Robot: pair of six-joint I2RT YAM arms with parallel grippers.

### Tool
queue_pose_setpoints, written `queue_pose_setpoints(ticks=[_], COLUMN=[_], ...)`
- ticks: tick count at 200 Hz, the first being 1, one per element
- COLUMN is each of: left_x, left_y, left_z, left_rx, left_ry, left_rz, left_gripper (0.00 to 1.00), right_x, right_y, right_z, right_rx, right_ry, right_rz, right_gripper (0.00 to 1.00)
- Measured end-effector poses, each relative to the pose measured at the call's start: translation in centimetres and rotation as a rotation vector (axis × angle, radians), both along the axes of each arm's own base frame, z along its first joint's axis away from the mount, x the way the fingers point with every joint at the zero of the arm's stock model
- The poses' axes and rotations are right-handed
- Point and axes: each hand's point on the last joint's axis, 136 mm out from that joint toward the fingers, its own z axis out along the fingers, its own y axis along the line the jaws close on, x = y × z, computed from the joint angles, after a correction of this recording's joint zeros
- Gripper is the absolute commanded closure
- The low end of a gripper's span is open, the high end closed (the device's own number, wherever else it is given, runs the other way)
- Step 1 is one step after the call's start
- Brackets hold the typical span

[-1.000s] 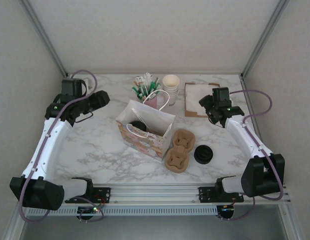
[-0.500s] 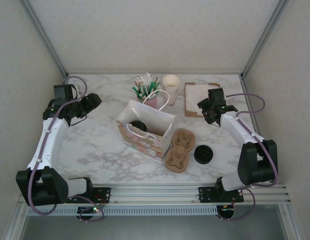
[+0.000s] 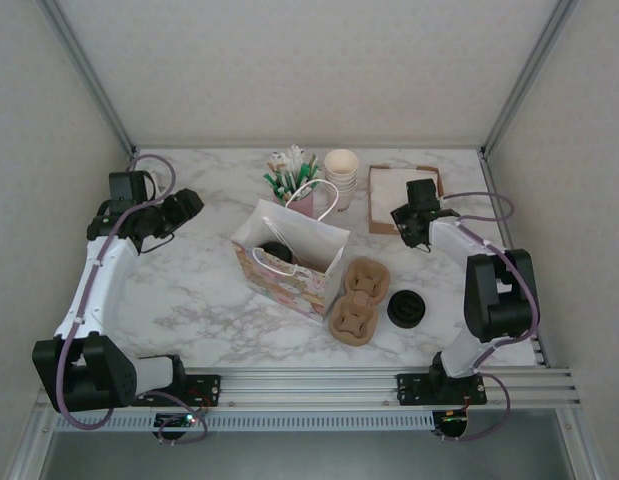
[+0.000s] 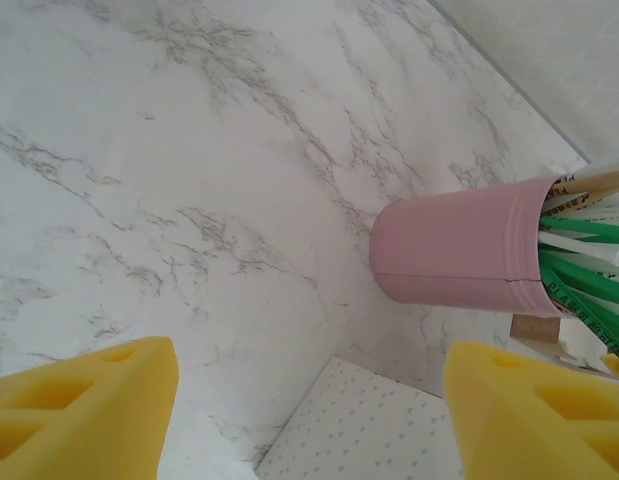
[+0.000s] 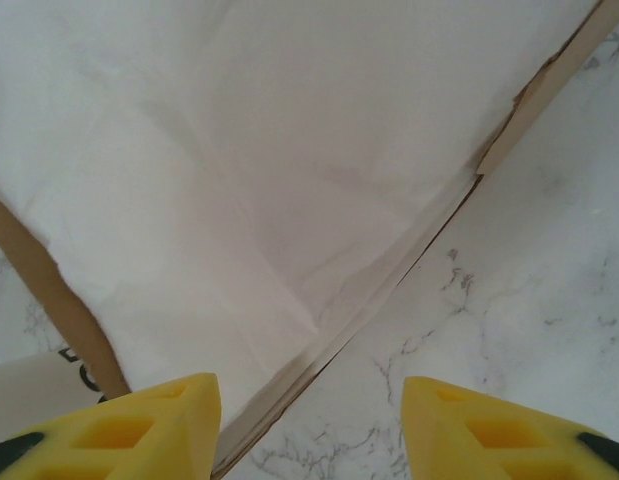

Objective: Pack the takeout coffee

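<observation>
In the top view, the takeout coffee (image 3: 277, 250) shows as a dark lid down inside the paper bag (image 3: 289, 283), whose walls hide the cup body. The left gripper (image 3: 185, 205) and right gripper (image 3: 409, 222) hover well apart from it.

In the left wrist view, the yellow fingers (image 4: 84, 400) are spread and empty near a pink cup (image 4: 459, 255), which a careless swing could topple.

In the right wrist view, the fingers (image 5: 129, 420) are spread and empty above the napkins (image 5: 239, 150) and might snag them. The napkins' far edges are cut off.

The left arm (image 3: 94, 290) stretches forward, its left gripper (image 3: 182, 206) turned inward, while the right arm (image 3: 499, 285) folds at the elbow, its right gripper (image 3: 410, 222) angled inward, both with yellow-padded jaws parted around nothing.
</observation>
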Motion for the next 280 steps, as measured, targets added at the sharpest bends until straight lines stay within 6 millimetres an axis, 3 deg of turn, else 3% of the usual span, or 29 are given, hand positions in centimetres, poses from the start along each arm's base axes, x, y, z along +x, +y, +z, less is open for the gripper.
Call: queue_pose_setpoints(ticks=[109,280], left_x=[0.0,0.2], left_y=[-0.1,-0.1], left_z=[0.0,-0.5], left_rx=[-0.001,0.000], left_ry=[-0.001,0.013], left_rz=[-0.006,-0.008], left_gripper=[0.29,0.30], right_x=[1.8,4.0], right_y=[-0.7,-0.6], right_z=[-1.9,-0.2], right_rx=[0.005,0.025], right_ry=[-0.019,-0.134], right_rz=[-0.029,-0.031], right_gripper=[0.61,0.68])
